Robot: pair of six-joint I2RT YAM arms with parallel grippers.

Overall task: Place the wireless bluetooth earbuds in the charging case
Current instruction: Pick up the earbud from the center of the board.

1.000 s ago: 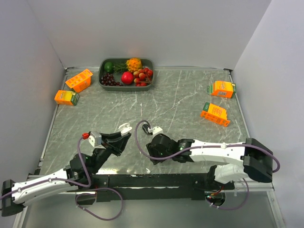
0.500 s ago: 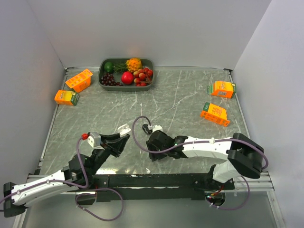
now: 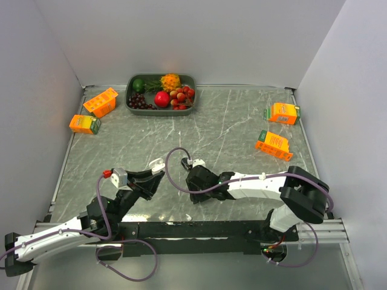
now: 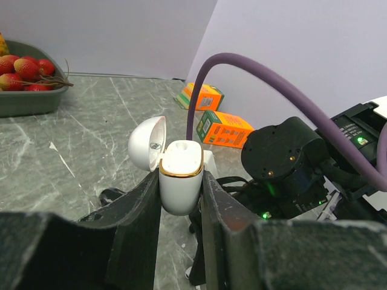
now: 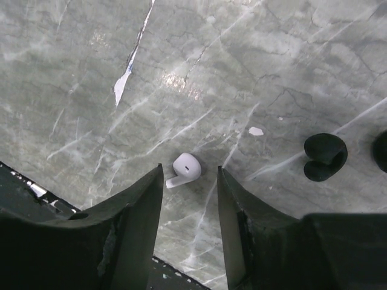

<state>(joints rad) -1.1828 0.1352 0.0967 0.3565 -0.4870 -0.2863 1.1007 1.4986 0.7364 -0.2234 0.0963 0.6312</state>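
Observation:
My left gripper (image 4: pixel 180 176) is shut on the white charging case (image 4: pixel 180 181), which has a gold rim. It holds the case upright above the table with the lid (image 4: pixel 147 142) flipped open; from above the case (image 3: pixel 157 163) shows at the gripper's tip. My right gripper (image 5: pixel 189 181) points down at the table, open, its fingers on either side of a white earbud (image 5: pixel 186 167) and not touching it. A black earbud (image 5: pixel 325 156) lies to its right, and another dark one is cut off by the frame edge (image 5: pixel 382 151). In the top view the right wrist (image 3: pixel 198 181) hides the dark earbuds.
A green fruit tray (image 3: pixel 129 92) stands at the back. Two orange cartons (image 3: pixel 100 101) (image 3: pixel 84 124) lie at the back left and two more (image 3: pixel 282 113) (image 3: pixel 273 145) on the right. The table's near edge (image 5: pixel 36 193) runs just below the right fingers.
The right arm has shifted a little left and lower, and its jaws have narrowed somewhat around the white earbud. The left gripper keeps the case almost still.

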